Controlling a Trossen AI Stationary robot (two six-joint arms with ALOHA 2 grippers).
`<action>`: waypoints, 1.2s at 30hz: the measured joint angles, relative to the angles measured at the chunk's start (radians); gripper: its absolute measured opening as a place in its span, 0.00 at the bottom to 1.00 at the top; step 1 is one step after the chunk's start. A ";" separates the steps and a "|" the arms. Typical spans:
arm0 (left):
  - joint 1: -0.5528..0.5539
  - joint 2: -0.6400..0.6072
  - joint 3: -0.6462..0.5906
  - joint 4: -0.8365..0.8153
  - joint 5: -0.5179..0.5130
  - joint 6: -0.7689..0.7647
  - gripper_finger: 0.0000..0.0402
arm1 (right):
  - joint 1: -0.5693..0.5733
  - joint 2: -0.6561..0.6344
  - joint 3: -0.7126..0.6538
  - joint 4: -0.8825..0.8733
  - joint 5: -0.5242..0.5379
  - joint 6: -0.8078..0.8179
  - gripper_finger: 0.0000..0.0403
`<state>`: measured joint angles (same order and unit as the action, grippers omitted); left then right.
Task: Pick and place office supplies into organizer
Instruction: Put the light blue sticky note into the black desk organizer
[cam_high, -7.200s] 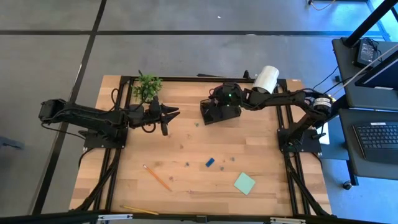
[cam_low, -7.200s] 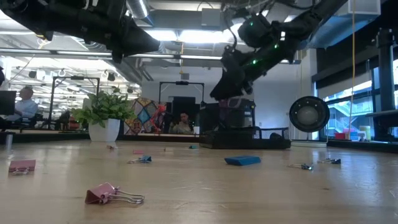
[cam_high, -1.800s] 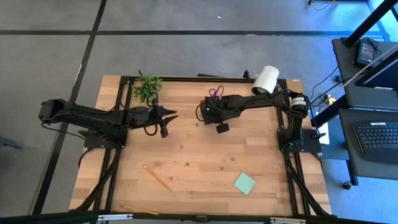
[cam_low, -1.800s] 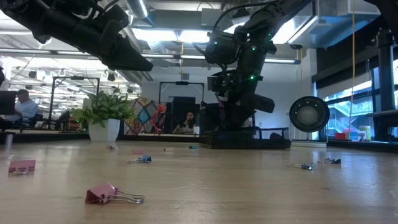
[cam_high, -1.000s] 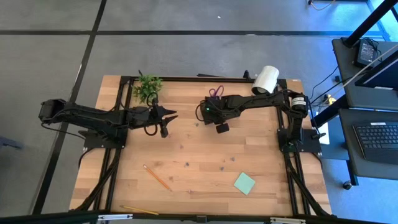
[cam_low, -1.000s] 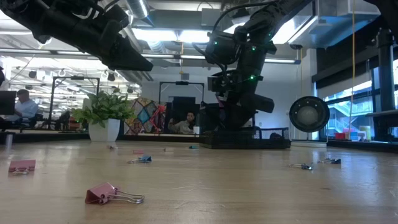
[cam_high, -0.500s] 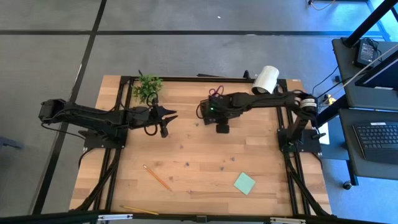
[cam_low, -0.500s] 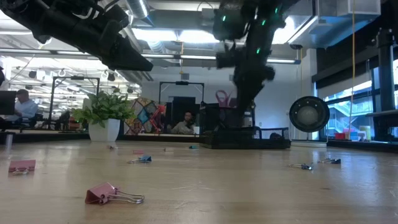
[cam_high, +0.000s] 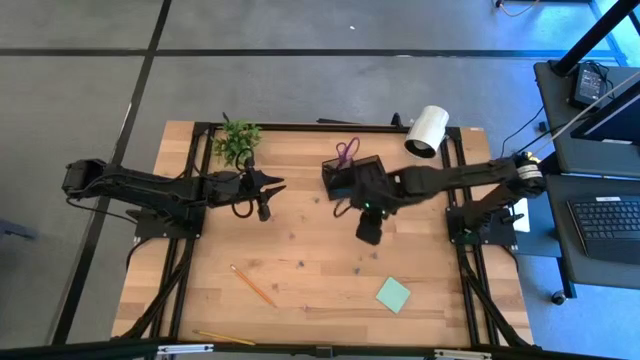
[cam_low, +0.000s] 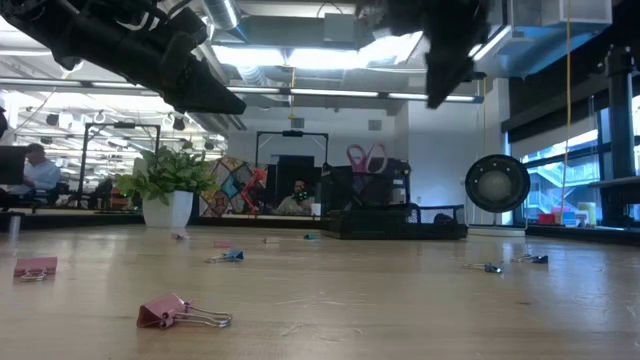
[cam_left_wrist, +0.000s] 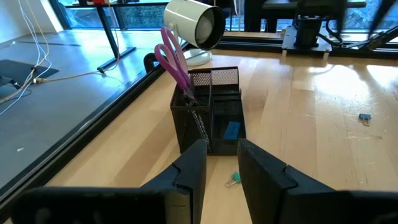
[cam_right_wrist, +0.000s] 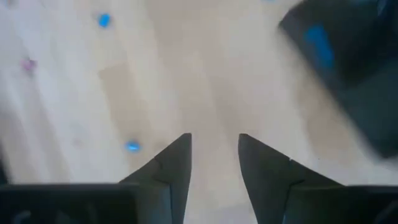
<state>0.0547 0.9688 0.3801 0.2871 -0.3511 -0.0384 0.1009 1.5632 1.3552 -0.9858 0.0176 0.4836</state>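
Two arms are showing over your worktop (cam_high: 310, 290). Starting at the left, your left gripper (cam_high: 277, 184) is hanging above the wood beside the plant (cam_high: 236, 140), its fingers (cam_left_wrist: 193, 167) standing slightly apart with nothing between them. Below it, an orange pencil (cam_high: 253, 286) is lying on the boards, and a yellow pencil (cam_high: 224, 338) is sitting near the front edge. Moving right, the organizer (cam_high: 352, 177) is standing at the back centre, with the purple scissors (cam_high: 345, 152) upright in one compartment and a blue block (cam_left_wrist: 231, 129) lying in another. Your right gripper (cam_high: 369, 232) is hovering just in front of the organizer, fingers (cam_right_wrist: 175, 163) spread and carrying nothing. Farther right, the green sticky-note pad (cam_high: 393, 294) is lying flat.
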 joint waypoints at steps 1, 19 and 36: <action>0.000 0.000 0.000 0.000 0.000 0.000 0.21 | 0.021 -0.005 0.000 -0.010 0.001 0.065 0.34; 0.000 0.000 0.000 0.000 0.158 -0.006 0.21 | 0.357 0.001 -0.001 -0.064 -0.168 0.888 0.34; 0.000 0.000 0.000 0.000 0.223 -0.054 0.21 | 0.436 -0.004 -0.296 0.100 -0.313 0.968 0.34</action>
<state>0.0544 0.9688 0.3801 0.2867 -0.1284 -0.0922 0.5366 1.5597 1.0589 -0.8853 -0.2952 1.4514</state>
